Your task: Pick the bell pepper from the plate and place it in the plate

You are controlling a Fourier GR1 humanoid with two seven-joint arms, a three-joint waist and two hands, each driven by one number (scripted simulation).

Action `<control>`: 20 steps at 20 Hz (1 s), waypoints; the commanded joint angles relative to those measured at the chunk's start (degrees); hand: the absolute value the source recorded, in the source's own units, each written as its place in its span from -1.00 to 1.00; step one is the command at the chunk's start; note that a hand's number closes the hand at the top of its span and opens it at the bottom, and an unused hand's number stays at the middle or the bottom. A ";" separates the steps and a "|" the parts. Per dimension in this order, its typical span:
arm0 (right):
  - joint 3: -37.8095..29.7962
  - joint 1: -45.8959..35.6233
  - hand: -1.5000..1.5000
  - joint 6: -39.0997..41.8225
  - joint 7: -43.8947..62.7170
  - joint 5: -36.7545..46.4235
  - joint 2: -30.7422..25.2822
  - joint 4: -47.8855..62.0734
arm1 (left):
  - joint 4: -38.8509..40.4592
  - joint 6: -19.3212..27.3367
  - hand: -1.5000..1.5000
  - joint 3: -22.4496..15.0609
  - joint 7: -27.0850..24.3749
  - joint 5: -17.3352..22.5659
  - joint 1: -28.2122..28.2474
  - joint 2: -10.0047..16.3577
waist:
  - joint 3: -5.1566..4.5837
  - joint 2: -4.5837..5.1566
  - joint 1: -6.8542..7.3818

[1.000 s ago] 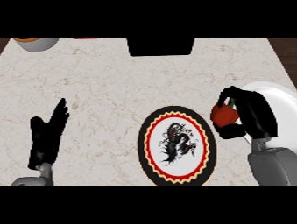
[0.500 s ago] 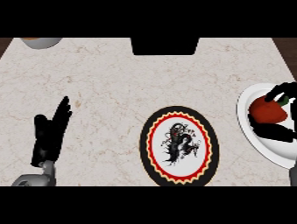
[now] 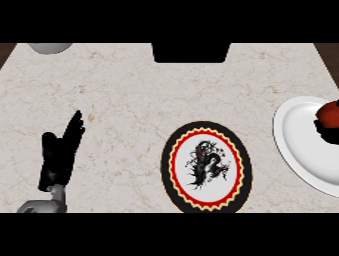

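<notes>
Red bell pepper (image 3: 336, 115): over white plate (image 3: 297, 150), view's right edge.
Right hand (image 3: 333, 135): fingers curled round pepper.
Left hand (image 3: 57, 155): fingers straight, resting at left.
Risk: partial wrap; pepper may slip mid-carry, landing on white plate.

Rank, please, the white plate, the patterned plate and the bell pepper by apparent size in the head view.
1. Patterned plate and white plate: alike; the white one is cut off, so unranked.
2. Bell pepper: clearly smallest.
</notes>
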 commanded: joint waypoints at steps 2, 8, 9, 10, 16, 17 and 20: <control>-1.79 -3.52 1.00 -3.98 -4.41 1.20 -2.27 13.87 | 0.12 -0.81 0.00 1.40 0.02 -0.17 -1.25 1.14 | 0.01 0.09 0.26; -3.40 -6.26 1.00 2.55 -8.92 -1.93 -7.23 27.36 | -1.33 0.10 0.00 -0.47 0.87 -0.77 0.65 -1.19 | 0.05 0.17 0.66; -3.49 -4.01 1.00 2.39 -11.15 -3.03 -6.60 27.07 | -4.45 0.33 0.00 -0.93 1.99 -1.39 2.77 -0.73 | 0.05 0.03 0.48; -2.34 -4.99 1.00 1.45 -12.17 -1.87 -6.13 29.96 | 3.09 -2.55 0.00 3.17 -0.19 1.56 -2.68 1.45 | 0.02 0.21 0.23; -1.50 -9.42 -1.00 11.42 -13.18 -2.99 -9.85 40.97 | 0.02 -0.48 0.00 0.14 1.10 -1.17 -1.81 -0.79 | 0.02 0.12 0.40; -2.06 -8.95 -1.00 10.85 -16.06 -2.97 -11.52 43.42 | 0.25 -0.63 0.00 0.14 -3.20 -0.80 2.00 -1.43 | 0.02 0.11 0.47; -1.82 -10.98 -1.00 10.01 -25.09 -4.34 -12.07 47.72 | 0.31 -0.35 0.00 0.95 -0.96 -0.94 -0.18 -1.09 | 0.05 0.16 0.46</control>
